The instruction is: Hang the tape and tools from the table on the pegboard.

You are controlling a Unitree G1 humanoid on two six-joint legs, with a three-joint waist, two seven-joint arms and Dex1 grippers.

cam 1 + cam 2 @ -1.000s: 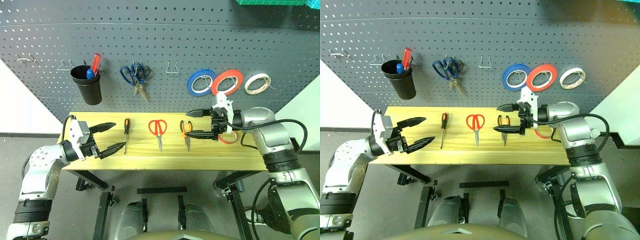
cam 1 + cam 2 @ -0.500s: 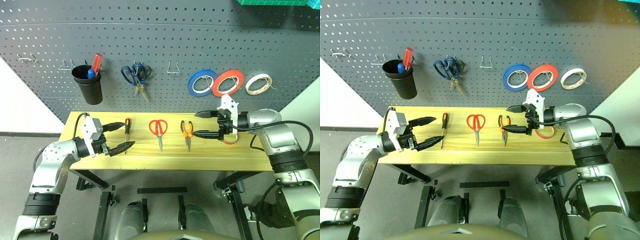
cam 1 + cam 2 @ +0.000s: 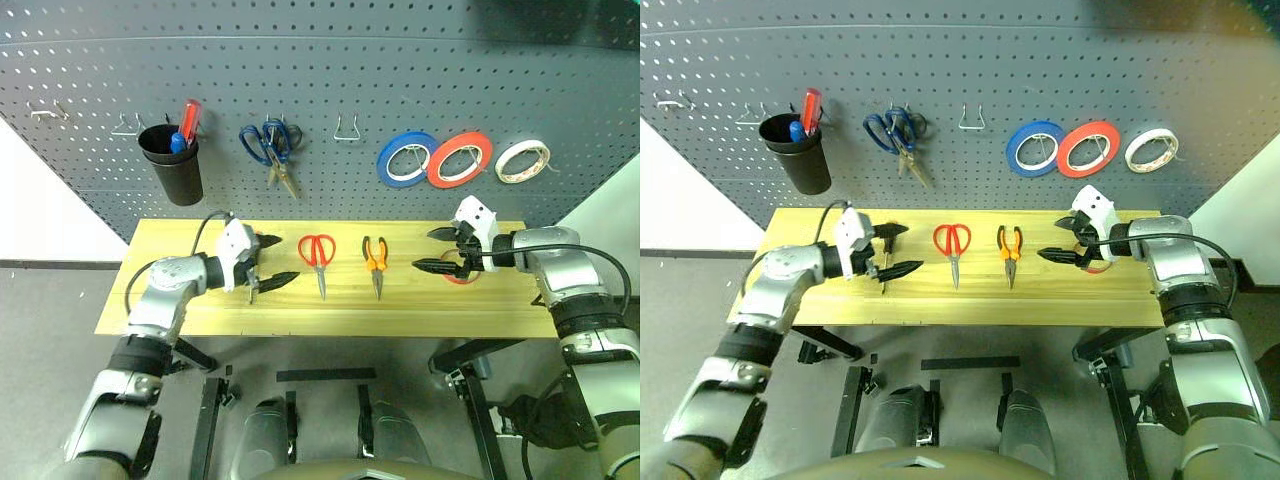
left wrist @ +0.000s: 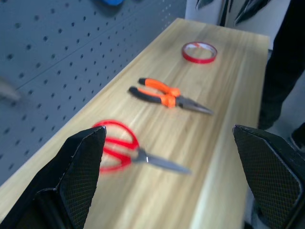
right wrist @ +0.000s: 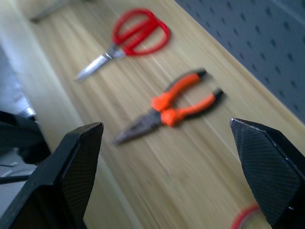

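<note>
1. Head views: the tools and tape on the table are not hung yet. The slim orange-and-black screwdriver (image 3: 252, 283), red-handled scissors (image 3: 318, 253), orange-and-black pliers (image 3: 375, 257) and thin red tape ring (image 3: 461, 275) lie on the light wooden surface (image 3: 330, 315). The left gripper (image 3: 277, 260) points towards the red scissors, the right gripper (image 3: 434, 249) hangs beside the tape, both jaws wide and empty.
2. Left wrist view: closing on the scissors looks next; the front edge is near.
3. Right wrist view: open wood around the pliers; dark grey pegboard (image 5: 267, 43) behind.
</note>
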